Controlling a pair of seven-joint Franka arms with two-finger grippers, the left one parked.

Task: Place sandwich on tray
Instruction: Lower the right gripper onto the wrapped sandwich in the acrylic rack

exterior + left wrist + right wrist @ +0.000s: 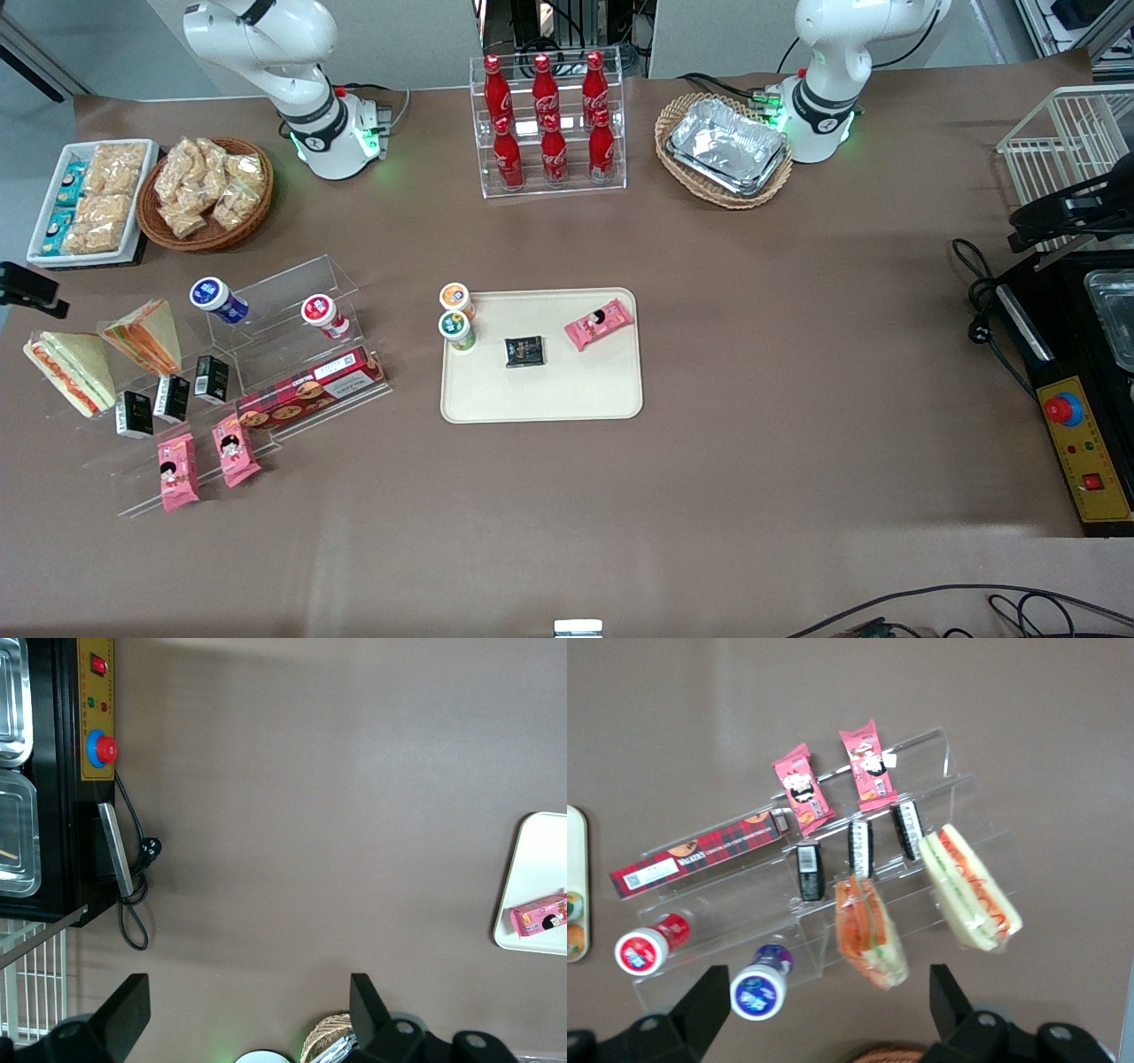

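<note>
1. Your gripper (824, 1010) hangs above the clear display rack (833, 877), fingers spread, gripping nothing.
2. The sandwich (971, 888) lies on the rack just off one fingertip, beside the orange-striped wedge (871, 930).
3. Its long red-filled edge runs slantwise.
4. Only the front view shows the whole tray (541, 403), well apart.

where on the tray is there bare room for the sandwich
The tray is bare along its edge nearest the front camera. Crowded: two cups, black packet, pink snack. The gripper, open, hovers above the sandwich.
</note>
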